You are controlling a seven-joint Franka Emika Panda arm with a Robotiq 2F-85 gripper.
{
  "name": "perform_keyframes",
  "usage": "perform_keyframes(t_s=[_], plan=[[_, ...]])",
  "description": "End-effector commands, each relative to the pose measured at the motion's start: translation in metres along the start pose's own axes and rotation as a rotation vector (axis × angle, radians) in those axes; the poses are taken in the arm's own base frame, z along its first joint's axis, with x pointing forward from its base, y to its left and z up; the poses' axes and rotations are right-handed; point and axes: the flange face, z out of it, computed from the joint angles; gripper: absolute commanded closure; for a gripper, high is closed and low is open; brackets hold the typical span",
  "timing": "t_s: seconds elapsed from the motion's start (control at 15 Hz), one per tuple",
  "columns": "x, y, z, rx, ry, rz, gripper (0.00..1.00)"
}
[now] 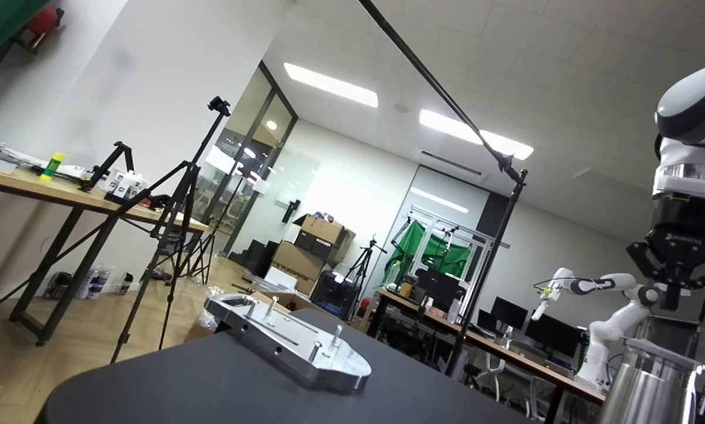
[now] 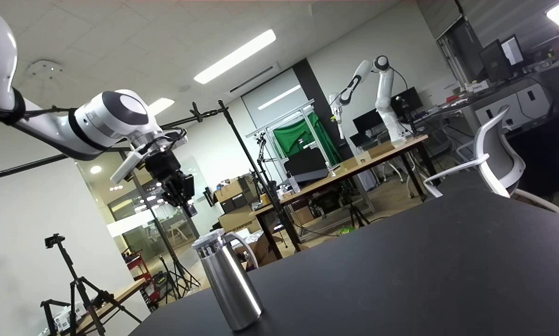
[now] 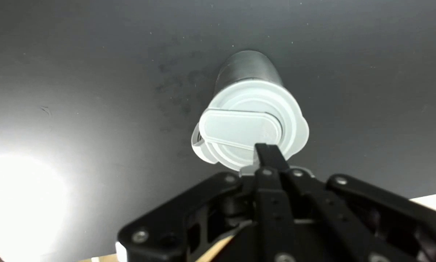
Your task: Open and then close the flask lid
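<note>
A silver metal flask point(image 2: 233, 289) stands upright on the black table, with a curved pale handle point(image 2: 251, 252) on one side. It also shows in an exterior view point(image 1: 647, 391), cut off by the bottom edge, and in the wrist view point(image 3: 250, 67). Its pale round lid point(image 3: 294, 120) carries a long flap point(image 3: 240, 127) that lies flat across the top. My gripper point(image 3: 270, 151) is shut with its fingertips together and nothing between them. It hangs above the flask, apart from it, in both exterior views point(image 1: 671, 297) point(image 2: 191, 210). In the wrist view the fingers hide part of the lid.
A metal plate with upright pegs point(image 1: 293, 338) lies on the black table point(image 1: 170, 388). A black stand pole point(image 1: 488, 265) rises behind the table. A white chair point(image 2: 489, 158) stands at the table's far side. A second robot arm point(image 2: 386, 102) stands on a wooden table behind.
</note>
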Motion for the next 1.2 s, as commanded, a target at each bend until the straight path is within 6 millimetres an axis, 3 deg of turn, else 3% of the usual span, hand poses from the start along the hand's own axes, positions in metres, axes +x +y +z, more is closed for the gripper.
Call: perform_keyframes(t_s=[0.0, 0.47, 1.13], plan=[[0.010, -0.010, 0.010, 0.011, 0.047, 0.002, 1.00], [0.015, -0.016, 0.046, 0.008, 0.009, -0.002, 1.00], [0.015, -0.012, 0.073, -0.027, -0.051, 0.011, 1.00]])
